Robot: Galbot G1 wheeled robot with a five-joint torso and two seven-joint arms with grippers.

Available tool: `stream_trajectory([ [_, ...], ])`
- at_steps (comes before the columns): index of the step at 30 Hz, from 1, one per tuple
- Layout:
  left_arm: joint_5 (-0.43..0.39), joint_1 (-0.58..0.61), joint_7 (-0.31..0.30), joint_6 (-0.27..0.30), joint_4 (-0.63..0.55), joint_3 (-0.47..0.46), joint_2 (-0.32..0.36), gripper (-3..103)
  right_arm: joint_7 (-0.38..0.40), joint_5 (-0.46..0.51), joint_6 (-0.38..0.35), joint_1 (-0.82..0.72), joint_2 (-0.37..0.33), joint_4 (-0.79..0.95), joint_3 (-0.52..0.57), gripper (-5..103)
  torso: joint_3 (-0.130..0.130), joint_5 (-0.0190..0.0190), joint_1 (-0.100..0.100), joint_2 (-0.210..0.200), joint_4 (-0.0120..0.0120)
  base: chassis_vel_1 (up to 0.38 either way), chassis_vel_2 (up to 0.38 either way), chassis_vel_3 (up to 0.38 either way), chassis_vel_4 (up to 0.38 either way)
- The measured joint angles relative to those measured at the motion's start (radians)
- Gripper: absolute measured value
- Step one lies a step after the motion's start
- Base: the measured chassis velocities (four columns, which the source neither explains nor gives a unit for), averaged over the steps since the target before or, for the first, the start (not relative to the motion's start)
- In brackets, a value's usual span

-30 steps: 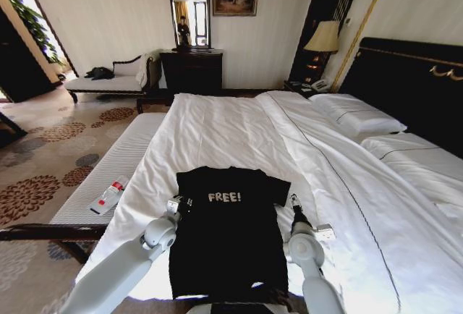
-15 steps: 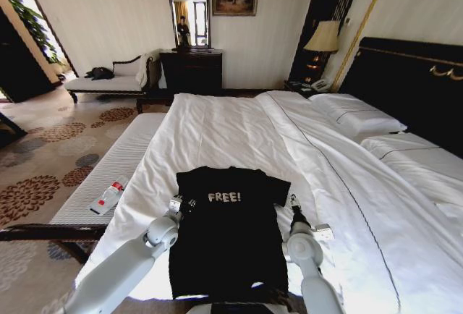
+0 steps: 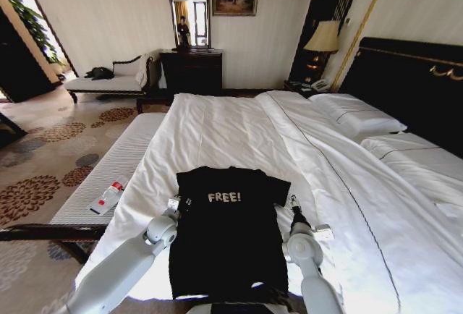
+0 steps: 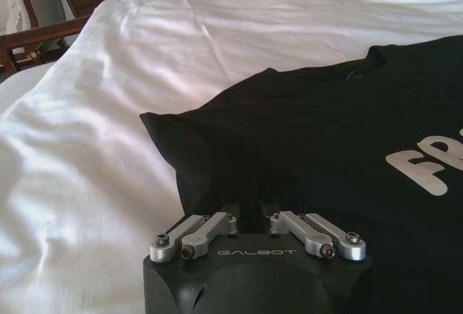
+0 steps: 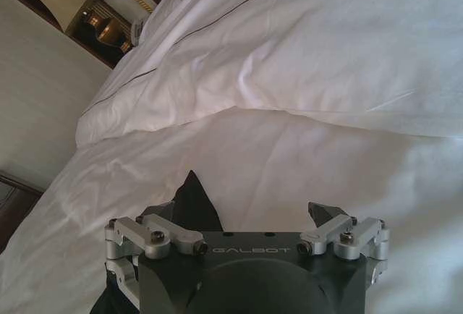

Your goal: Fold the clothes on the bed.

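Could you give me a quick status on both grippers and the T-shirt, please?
Left gripper shut on T-shirt sleeve. Right gripper open at opposite sleeve. T-shirt flat on bed. Nothing obstructing.

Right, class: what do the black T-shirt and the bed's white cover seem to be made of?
T-shirt: looks like soft matte knit, probably cotton; it lies limp with a flat white print.
Bed cover: smooth woven cloth with slight sheen and soft creases, likely cotton, though uncertain.

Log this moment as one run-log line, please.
T-shirt flat on bed, unfolded | left gripper shut on left sleeve | right gripper open at right sleeve
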Motion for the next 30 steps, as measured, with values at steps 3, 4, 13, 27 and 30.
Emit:
stream_trajectory([
  [3, -0.003, 0.006, 0.0, 0.0, -0.007, -0.01, 0.0, 6, 0.0, 0.0, 0.0, 0.0, -0.001, 0.0, 0.0, 100, 0.0, 0.0, 0.0, 0.0, 0.0, 0.0, 0.0, 0.0, 0.0],
  [4, -0.003, 0.006, 0.0, 0.0, -0.007, -0.01, 0.0, 6, 0.0, 0.0, 0.0, 0.0, -0.001, 0.0, 0.0, 100, 0.0, 0.0, 0.0, 0.0, 0.0, 0.0, 0.0, 0.0, 0.0],
  [13, -0.036, 0.021, 0.0, -0.002, -0.022, -0.063, -0.001, 0, 0.001, 0.0, 0.0, -0.003, -0.001, 0.001, 0.001, 100, 0.0, 0.0, 0.0, 0.0, 0.0, 0.0, 0.0, 0.0, 0.0],
  [27, -0.102, 0.066, -0.013, -0.007, -0.082, -0.192, -0.005, 0, 0.005, -0.003, 0.0, -0.011, -0.001, 0.009, 0.003, 100, 0.0, 0.0, 0.0, 0.0, 0.0, 0.0, 0.0, 0.0, 0.0],
  [30, -0.105, 0.095, -0.021, -0.019, -0.092, -0.213, -0.012, 0, 0.007, -0.003, 0.0, -0.015, -0.002, 0.013, 0.009, 100, 0.0, 0.0, 0.0, 0.0, 0.0002, 0.0, 0.0, 0.0, 0.0],
])
